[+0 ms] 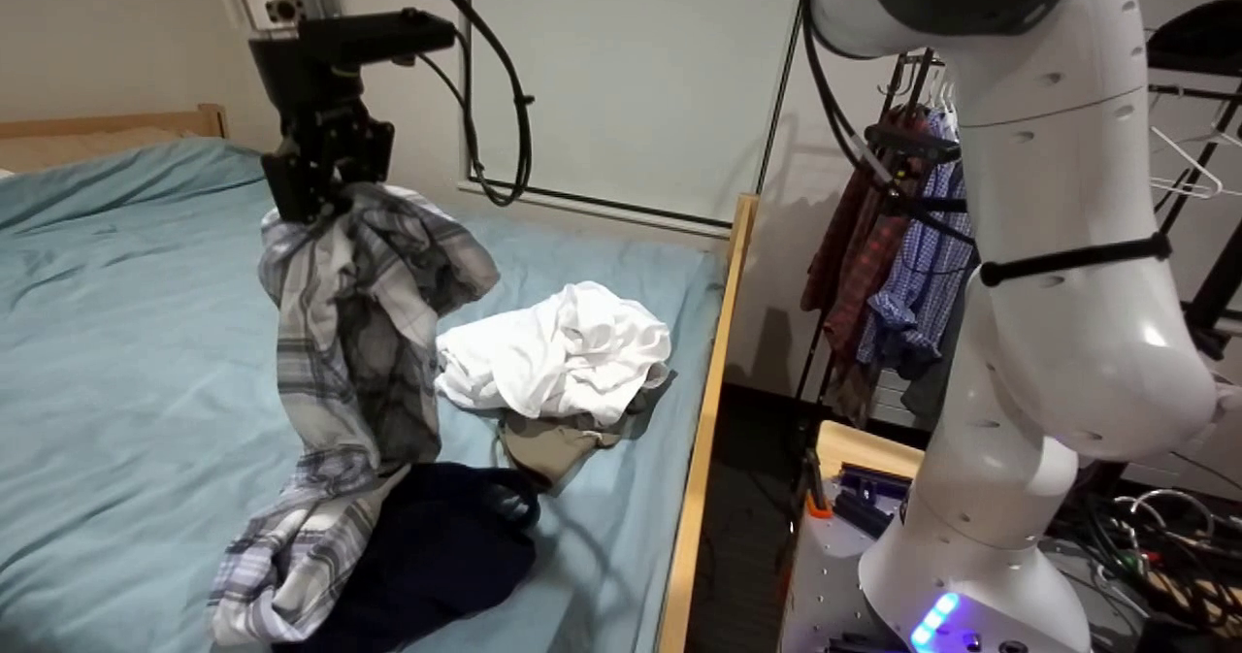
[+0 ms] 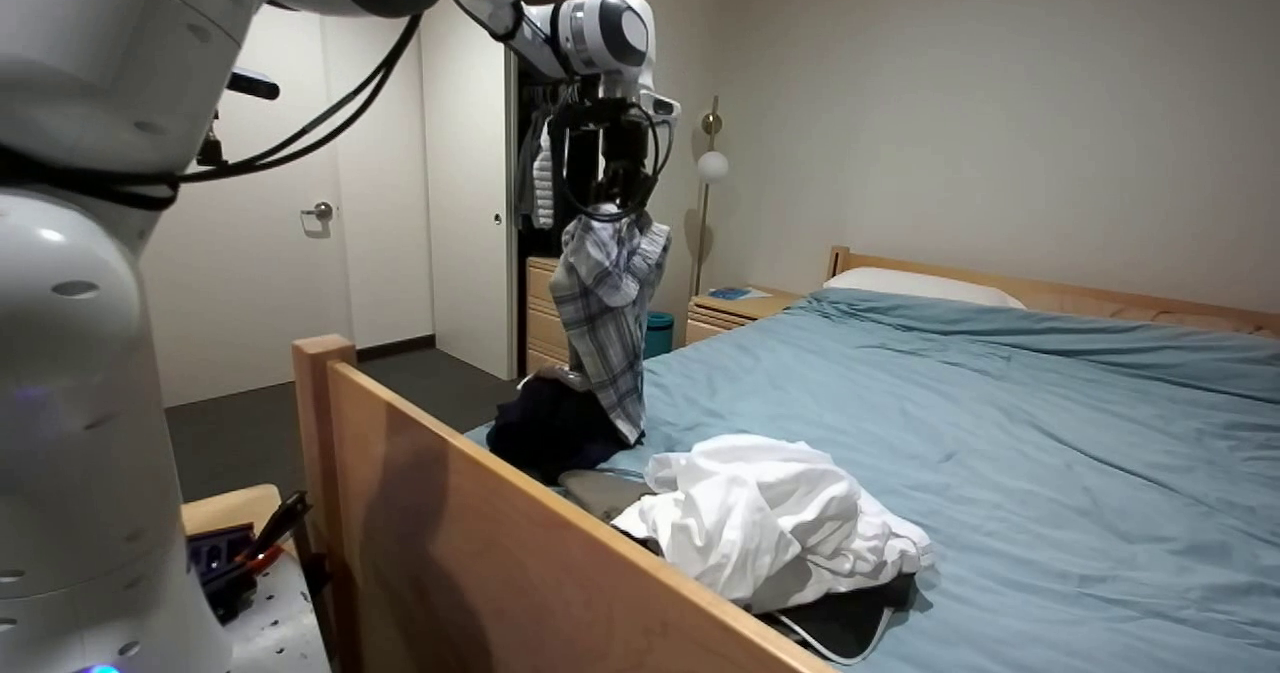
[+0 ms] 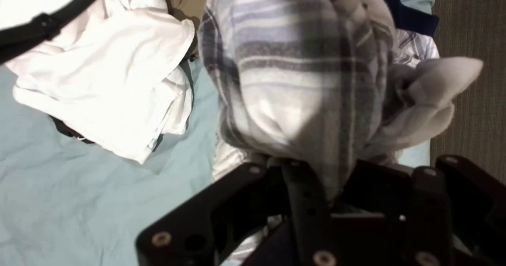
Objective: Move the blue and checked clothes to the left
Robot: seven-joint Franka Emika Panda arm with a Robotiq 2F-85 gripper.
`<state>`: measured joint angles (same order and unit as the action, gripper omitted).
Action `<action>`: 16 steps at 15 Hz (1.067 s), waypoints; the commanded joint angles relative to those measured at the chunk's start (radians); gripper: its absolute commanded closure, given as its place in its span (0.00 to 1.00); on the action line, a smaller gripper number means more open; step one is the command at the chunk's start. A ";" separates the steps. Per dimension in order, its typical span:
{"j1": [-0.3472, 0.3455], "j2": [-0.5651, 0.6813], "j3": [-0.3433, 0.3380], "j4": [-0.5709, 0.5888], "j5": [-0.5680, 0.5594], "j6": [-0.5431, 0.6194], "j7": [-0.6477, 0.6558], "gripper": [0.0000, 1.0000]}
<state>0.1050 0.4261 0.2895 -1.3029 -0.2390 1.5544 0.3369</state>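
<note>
My gripper (image 1: 328, 197) is shut on the top of the grey, white and lilac checked shirt (image 1: 320, 372) and holds it up over the bed. The shirt hangs down, and its lower end rests beside and on the dark navy blue clothes (image 1: 451, 546) lying on the bed. In an exterior view, the checked shirt (image 2: 605, 313) hangs in front of the dark blue clothes (image 2: 548, 428). In the wrist view, the checked shirt (image 3: 292, 60) bunches out from between the fingers (image 3: 328, 179). A dark blue edge (image 3: 415, 19) shows behind it; the rest is hidden.
A white garment pile (image 1: 572, 352) lies on the blue bed sheet (image 1: 126, 381), with a tan cloth (image 1: 548, 449) partly under it and a black piece (image 2: 850, 618) below. A wooden footboard (image 1: 713, 420) stands between bed and robot base.
</note>
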 commanded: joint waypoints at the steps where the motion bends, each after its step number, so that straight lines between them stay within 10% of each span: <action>1: 0.061 0.010 -0.081 0.005 0.033 0.004 -0.018 0.90; 9: 0.117 0.035 -0.123 -0.077 0.023 0.057 -0.030 0.97; 16: 0.138 0.091 -0.120 -0.333 0.106 0.338 -0.059 0.97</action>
<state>0.2564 0.5059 0.1767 -1.5528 -0.2073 1.7904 0.3341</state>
